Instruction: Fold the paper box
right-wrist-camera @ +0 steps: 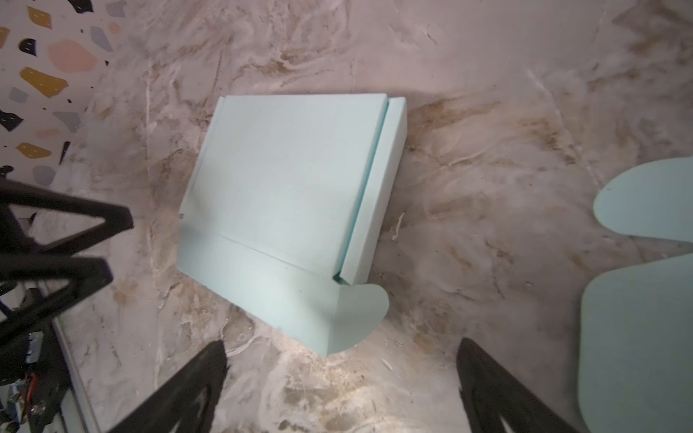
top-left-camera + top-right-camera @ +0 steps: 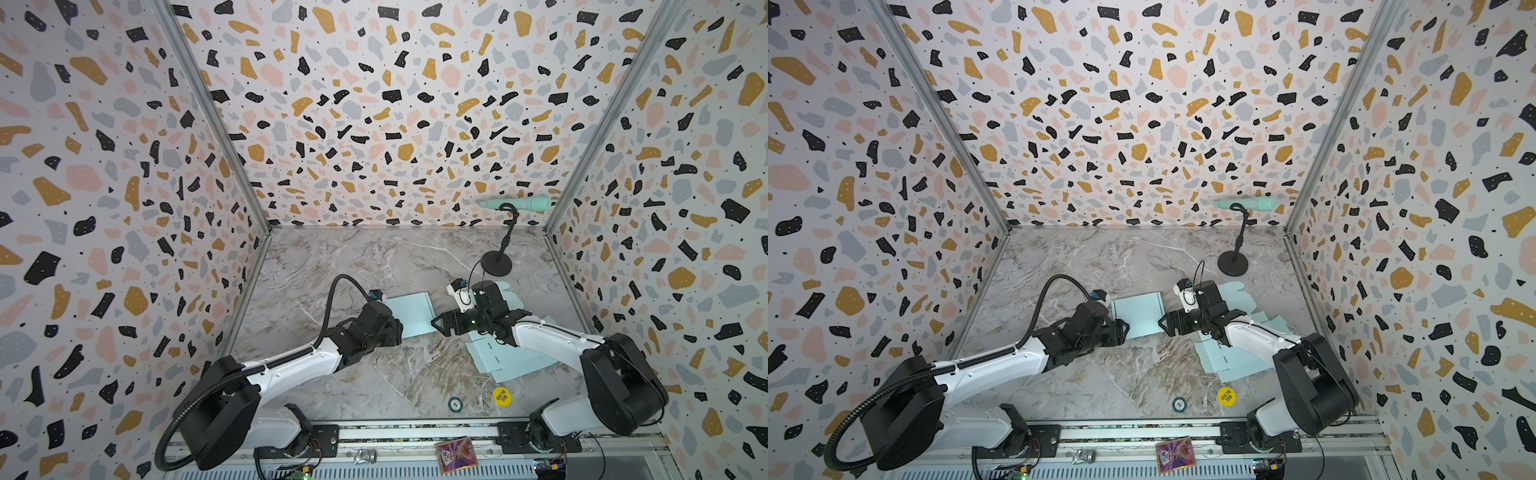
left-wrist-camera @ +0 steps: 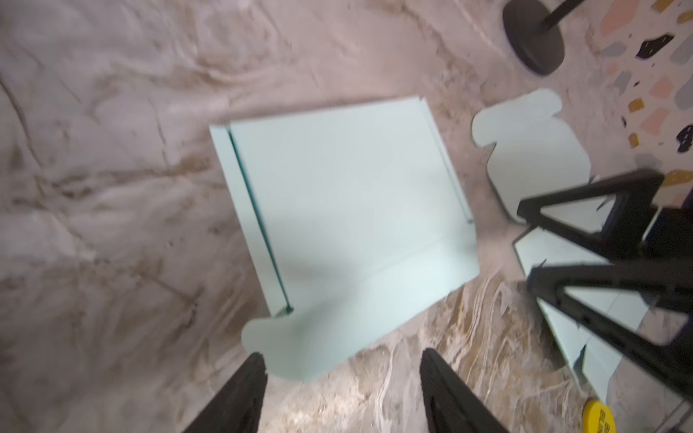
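box (image 2: 409, 313) flat on the desk (image 2: 374, 257), between the left jaws and the right jaws, just ahead of each. left jaws partly apart, nothing between them, one tip close by the rounded ear (image 3: 262, 337) of the loose flap (image 3: 375, 300); touching or not, cannot tell. right jaws spread wide, empty. likely light and thin, stiff only along the creases, smooth enough to skid on the marble if pushed from one side, easy to dent. best taken by the flap edge or ear, with the other jaws pinning the lid (image 3: 345, 180). blanks (image 2: 511, 357) lying flat under and behind the right jaws, near enough to snag. mic stand (image 2: 496, 264) beyond the right jaws, disc (image 2: 502, 396) well behind them; neither in the path.
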Robot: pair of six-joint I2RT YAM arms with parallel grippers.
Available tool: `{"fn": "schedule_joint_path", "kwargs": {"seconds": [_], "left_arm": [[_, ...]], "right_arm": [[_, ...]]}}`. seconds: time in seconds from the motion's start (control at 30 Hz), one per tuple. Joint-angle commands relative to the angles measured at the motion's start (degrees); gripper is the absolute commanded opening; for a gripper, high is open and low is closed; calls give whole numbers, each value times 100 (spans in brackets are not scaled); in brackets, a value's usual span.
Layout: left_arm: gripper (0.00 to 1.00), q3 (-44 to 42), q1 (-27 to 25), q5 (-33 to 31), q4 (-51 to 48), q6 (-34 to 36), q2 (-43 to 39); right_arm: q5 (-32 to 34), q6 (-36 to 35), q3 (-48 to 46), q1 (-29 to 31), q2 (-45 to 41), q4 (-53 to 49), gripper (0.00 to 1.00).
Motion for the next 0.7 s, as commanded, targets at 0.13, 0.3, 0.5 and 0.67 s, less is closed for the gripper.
{"fn": "schedule_joint_path", "kwargs": {"seconds": [0.13,0.3,0.5,0.67], "left_arm": [[69,2185,798,616,-345,1595,2019],[73,3105,920,692,-489,2049,3052],[76,3093,985,858,-472,2253,3522],[76,2601,985,939,-251,2181,3339]], "right_arm": [[-258,938,-636,457,-981,74,95],[-625,1756,-1312,722,-1229,961,95],[-1101,2303,-1692,803,-697,2164,95],[-1291,2450,-1666,752,-170,2805,95]]}}
